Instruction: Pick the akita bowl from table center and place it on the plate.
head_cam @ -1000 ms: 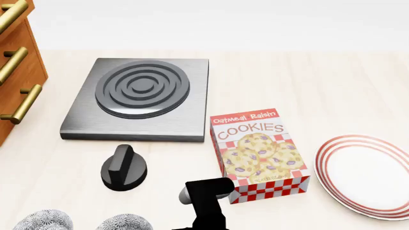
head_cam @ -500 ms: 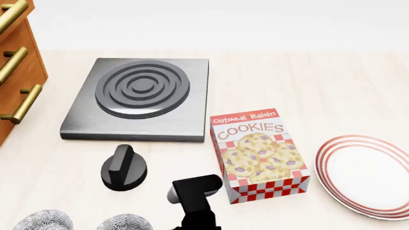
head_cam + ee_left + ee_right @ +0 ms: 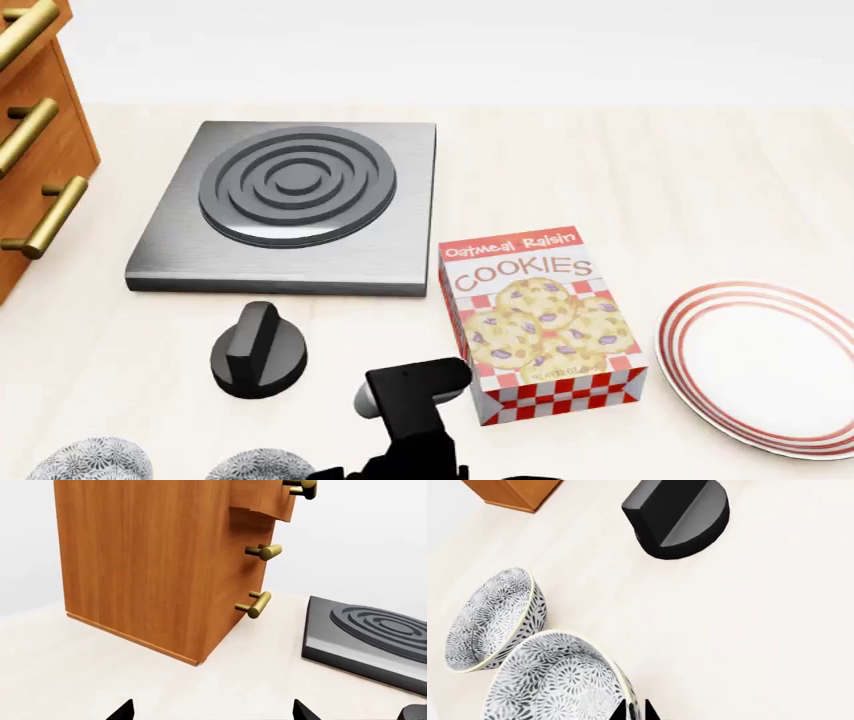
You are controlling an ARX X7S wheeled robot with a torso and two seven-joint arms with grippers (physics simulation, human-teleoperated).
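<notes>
Two akita bowls with a grey-and-white floral pattern sit side by side at the table's near edge. In the right wrist view my right gripper [image 3: 634, 711] is shut on the rim of the nearer akita bowl [image 3: 554, 680], one black fingertip on each side of the rim. Its twin [image 3: 494, 617] stands just beyond it. The head view shows only the tops of the held bowl [image 3: 260, 465] and the twin [image 3: 91, 462], with my right arm [image 3: 416, 400] beside them. The plate [image 3: 767, 365], white with red rings, lies at the right. My left gripper [image 3: 212, 712] is open over bare table.
A black knob [image 3: 260, 350] stands just beyond the bowls. The cookie box [image 3: 541, 320] lies between the bowls and the plate. A grey burner plate [image 3: 294, 200] sits further back, and a wooden drawer cabinet [image 3: 34, 150] with brass handles stands at the left.
My right arm shifted slightly left, then back a little to the right. The bowls, the box and the plate have not visibly moved.
</notes>
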